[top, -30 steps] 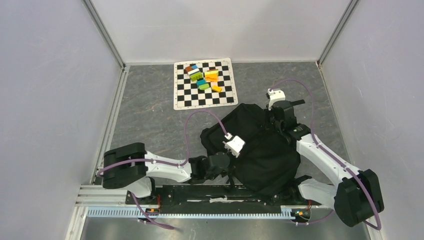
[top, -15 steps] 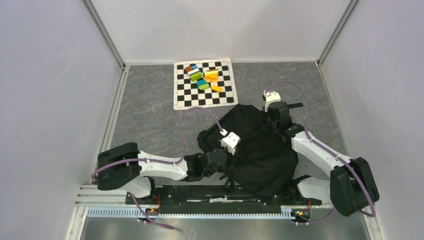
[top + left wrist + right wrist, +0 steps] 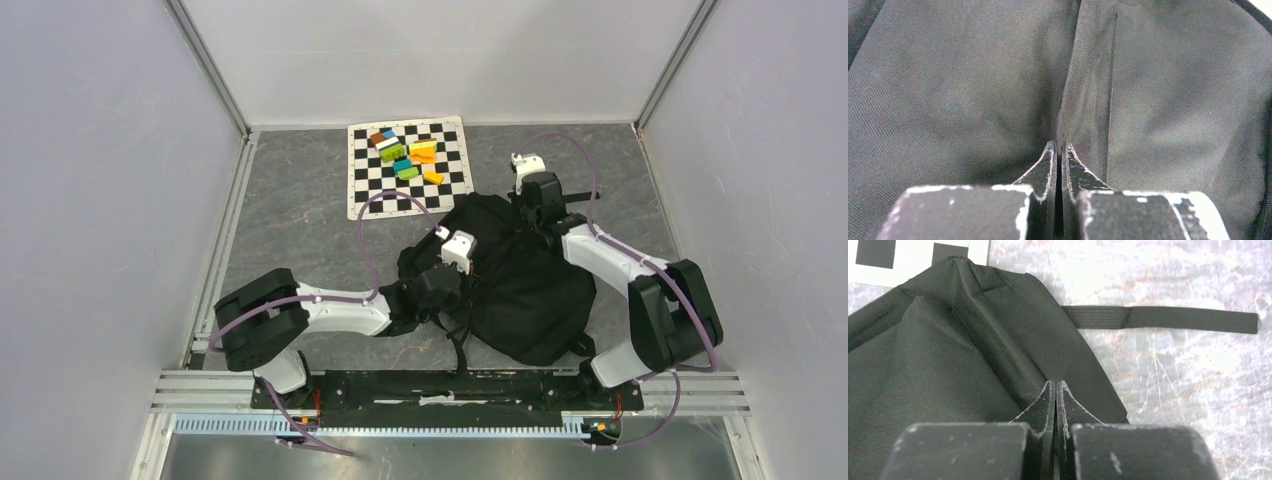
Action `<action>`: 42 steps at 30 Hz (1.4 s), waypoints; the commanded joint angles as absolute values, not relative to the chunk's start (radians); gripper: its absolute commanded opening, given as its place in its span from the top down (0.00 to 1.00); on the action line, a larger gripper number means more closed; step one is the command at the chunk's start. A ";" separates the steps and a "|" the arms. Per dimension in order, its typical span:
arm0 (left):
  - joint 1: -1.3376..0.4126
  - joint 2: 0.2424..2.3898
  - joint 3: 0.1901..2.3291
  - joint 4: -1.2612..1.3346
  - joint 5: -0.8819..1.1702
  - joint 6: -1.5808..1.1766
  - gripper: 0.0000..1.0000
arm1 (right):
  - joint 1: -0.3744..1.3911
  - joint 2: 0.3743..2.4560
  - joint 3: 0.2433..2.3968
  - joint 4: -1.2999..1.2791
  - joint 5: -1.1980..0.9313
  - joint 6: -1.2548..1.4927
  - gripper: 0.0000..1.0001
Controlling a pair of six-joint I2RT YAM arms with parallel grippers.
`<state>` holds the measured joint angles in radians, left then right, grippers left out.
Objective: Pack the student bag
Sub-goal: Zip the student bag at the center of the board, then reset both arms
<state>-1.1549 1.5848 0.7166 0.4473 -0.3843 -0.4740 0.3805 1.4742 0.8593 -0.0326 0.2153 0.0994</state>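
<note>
Black fabric, pinched at two spots: the student bag (image 3: 520,290) lies slumped between the two arms, just near of the checkered mat (image 3: 375,190).
The left gripper (image 3: 1058,150) is clamped on a raised fold at the bag's left side. The right gripper (image 3: 1054,390) nips a ridge at its far right corner, beside a loose strap (image 3: 1158,319). They probably hold it to spread or shift it. Both arms reach low, forearms angled inward.

No text, label or number can be read anywhere.

Right fingers (image 3: 1045,402), seemingly tight on student bag (image 3: 948,370) fold
</note>
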 commanded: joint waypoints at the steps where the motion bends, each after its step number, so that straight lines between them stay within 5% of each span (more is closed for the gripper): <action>1: -1.099 1.625 0.791 0.400 -0.384 -0.481 0.98 | 0.365 1.538 0.997 0.057 0.257 0.056 1.00; 3: -1.089 1.621 0.807 0.383 -0.385 -0.469 0.86 | 0.365 1.552 1.031 0.037 0.241 0.053 1.00; 4: -1.085 1.614 0.810 0.378 -0.384 -0.464 0.65 | 0.365 1.556 1.046 0.026 0.232 0.048 0.94; 5: -1.080 1.605 0.808 0.373 -0.380 -0.457 0.35 | 0.365 1.555 1.054 0.014 0.218 0.040 0.73; 6: -1.074 1.593 0.811 0.360 -0.375 -0.456 0.14 | 0.365 1.552 1.059 0.005 0.204 0.029 0.41; 7: -1.068 1.581 0.813 0.342 -0.374 -0.458 0.01 | 0.365 1.544 1.060 0.002 0.193 0.021 0.19; 9: -1.051 1.544 0.816 0.292 -0.367 -0.461 0.00 | 0.364 1.517 1.058 -0.035 0.187 0.008 0.02; 17: -0.898 1.335 0.831 0.015 -0.246 -0.492 0.00 | 0.271 1.361 1.023 -0.156 0.121 -0.023 0.02; 26: -0.461 1.130 1.015 -0.489 -0.062 -0.518 0.00 | 0.207 1.025 0.907 -0.223 0.321 -0.011 0.02; 31: -0.361 1.013 1.153 -0.703 -0.260 -0.407 0.00 | 0.207 0.836 0.788 -0.137 0.372 -0.001 0.02; 42: -0.362 0.701 0.912 -0.557 -0.388 -0.310 0.00 | 0.207 0.582 0.529 0.043 0.388 -0.007 0.02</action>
